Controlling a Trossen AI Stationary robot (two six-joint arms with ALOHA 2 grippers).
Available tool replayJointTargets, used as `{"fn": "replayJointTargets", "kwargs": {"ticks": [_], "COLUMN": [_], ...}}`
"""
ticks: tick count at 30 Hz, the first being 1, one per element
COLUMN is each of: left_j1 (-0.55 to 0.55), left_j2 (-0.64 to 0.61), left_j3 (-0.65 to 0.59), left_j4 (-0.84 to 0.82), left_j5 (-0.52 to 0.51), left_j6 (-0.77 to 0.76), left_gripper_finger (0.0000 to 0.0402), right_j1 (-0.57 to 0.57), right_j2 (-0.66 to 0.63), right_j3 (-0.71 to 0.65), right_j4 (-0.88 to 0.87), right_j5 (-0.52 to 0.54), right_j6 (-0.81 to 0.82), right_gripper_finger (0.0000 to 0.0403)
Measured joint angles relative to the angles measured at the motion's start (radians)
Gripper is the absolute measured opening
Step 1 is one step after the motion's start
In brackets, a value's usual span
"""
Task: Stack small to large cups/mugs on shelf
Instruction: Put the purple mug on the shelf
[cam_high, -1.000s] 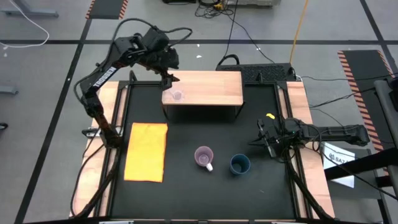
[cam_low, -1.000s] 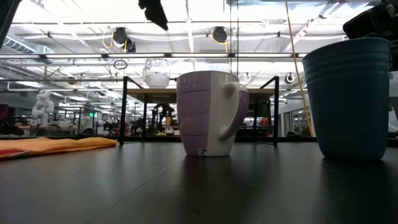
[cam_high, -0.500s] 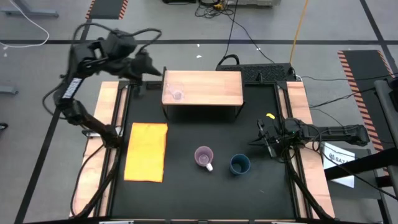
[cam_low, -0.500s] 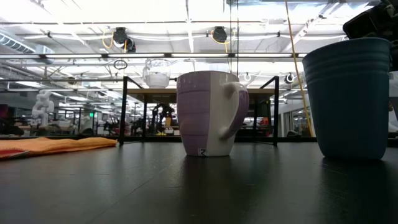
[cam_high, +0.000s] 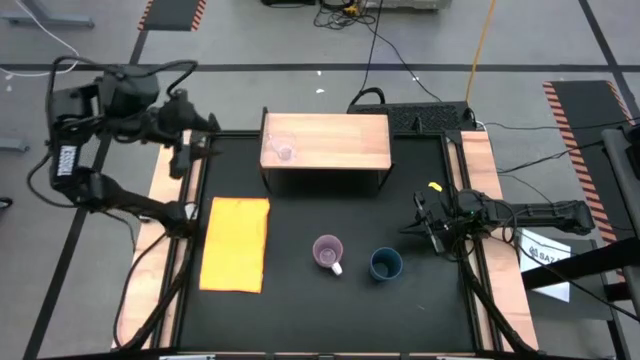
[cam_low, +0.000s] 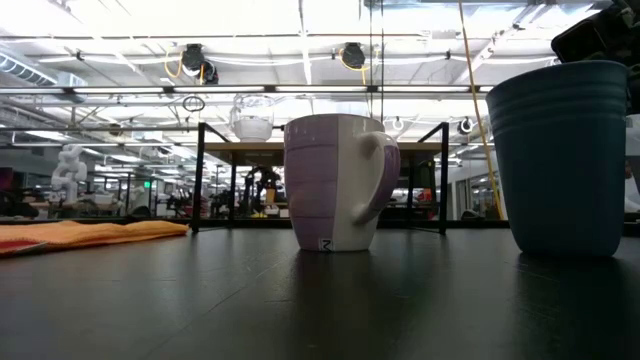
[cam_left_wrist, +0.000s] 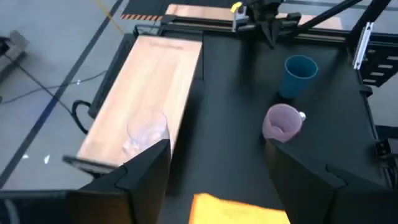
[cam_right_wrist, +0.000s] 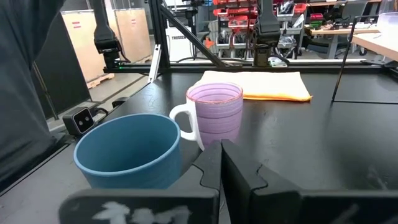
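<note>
1. The glass cup (cam_high: 283, 152) stands upright on the shelf (cam_high: 340, 140), close to its left end. As the smallest of the 3 vessels it seems to sit there to start the row, leaving the bare board to its right for the bigger ones.

2. The left gripper (cam_high: 196, 150) hangs off the worktop's (cam_high: 300, 315) left edge, apart from the shelf, with its fingers (cam_left_wrist: 146, 171) spread wide and nothing between them. That reads as a free gripper, clear of the glass cup so it cannot knock it.

3. The purple mug (cam_high: 328, 252) stands upright on the worktop in front of the shelf, its pale handle turned toward the near side. By size it is probably the next to go up, beside the glass cup.

4. The teal cup (cam_high: 385, 264) stands just right of the purple mug, near it but not touching. As the largest it would likely go last, at the shelf's right end.

5. The right gripper (cam_high: 432, 232) lies low over the worktop just right of the teal cup, its fingers (cam_right_wrist: 239, 171) pressed together and holding nothing. It looks parked, though it is the nearer one to both remaining vessels.

6. The yellow mat (cam_high: 236, 243) lies flat at the left and plays no part in the order.
</note>
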Motion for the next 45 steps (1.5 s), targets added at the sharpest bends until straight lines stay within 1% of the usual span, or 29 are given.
{"fn": "replayJointTargets", "kwargs": {"ticks": [3, 5, 7, 10, 12, 14, 17, 19, 21, 23, 28, 30, 32, 37, 41, 42, 45], "left_j1": [-0.045, -0.069, -0.084, -0.094, -0.094, -0.093, -0.093, -0.093, -0.093, -0.094, -0.093, -0.093, -0.093, -0.095, -0.130, -0.144, -0.192], "left_j2": [-0.084, -0.152, -0.225, -0.350, -0.425, -0.494, -0.574, -0.613, -0.638, -0.647, -0.647, -0.647, -0.646, -0.648, -0.661, -0.666, -0.681], "left_j3": [-0.117, -0.221, -0.335, -0.495, -0.583, -0.666, -0.790, -0.870, -0.932, -0.969, -0.993, -0.993, -0.994, -1.000, -1.079, -1.103, -1.153], "left_j4": [0.022, 0.061, 0.120, 0.277, 0.387, 0.478, 0.635, 0.721, 0.783, 0.819, 0.843, 0.848, 0.859, 0.880, 0.953, 0.978, 1.001], "left_j5": [-0.018, -0.059, -0.078, -0.089, -0.117, -0.118, -0.108, -0.089, -0.073, -0.067, -0.083, -0.091, -0.093, -0.108, -0.111, -0.110, -0.109], "left_j6": [-0.023, -0.056, -0.080, -0.130, -0.196, -0.261, -0.367, -0.398, -0.415, -0.417, -0.402, -0.384, -0.381, -0.345, -0.337, -0.333, -0.335], "left_gripper_finger": [0.0254, 0.0246, 0.0240, 0.0237, 0.0237, 0.0237, 0.0237, 0.0237, 0.0237, 0.0236, 0.0230, 0.0212, 0.0184, 0.0096, 0.0022, 0.0011, 0.0005], "right_j1": [0.000, 0.000, 0.000, 0.000, 0.000, 0.000, 0.000, 0.000, 0.000, 0.000, 0.000, 0.000, 0.000, 0.000, 0.000, 0.000, 0.000], "right_j2": [0.000, 0.000, 0.000, 0.000, 0.000, 0.000, 0.000, 0.000, 0.000, 0.000, 0.000, 0.000, 0.000, 0.000, 0.000, 0.000, 0.000], "right_j3": [0.000, 0.000, 0.000, 0.000, 0.000, 0.000, 0.000, 0.000, 0.000, 0.000, 0.000, 0.000, 0.000, 0.000, 0.000, 0.000, 0.000], "right_j4": [0.000, 0.000, 0.000, 0.000, 0.000, 0.000, 0.000, 0.000, 0.000, 0.000, 0.000, 0.000, 0.000, 0.000, 0.000, 0.000, 0.000], "right_j5": [0.000, 0.000, 0.000, 0.000, 0.000, 0.000, 0.000, 0.000, 0.000, 0.000, 0.000, 0.000, 0.000, 0.000, 0.000, 0.000, 0.000], "right_j6": [0.000, 0.000, -0.001, -0.002, -0.002, -0.001, 0.003, 0.003, 0.004, 0.004, 0.004, 0.005, 0.005, 0.005, 0.005, 0.005, 0.005], "right_gripper_finger": [0.0000, 0.0000, 0.0000, 0.0000, 0.0000, 0.0000, 0.0000, 0.0000, 0.0000, 0.0000, 0.0000, 0.0000, 0.0000, 0.0000, 0.0000, 0.0000, 0.0000]}}
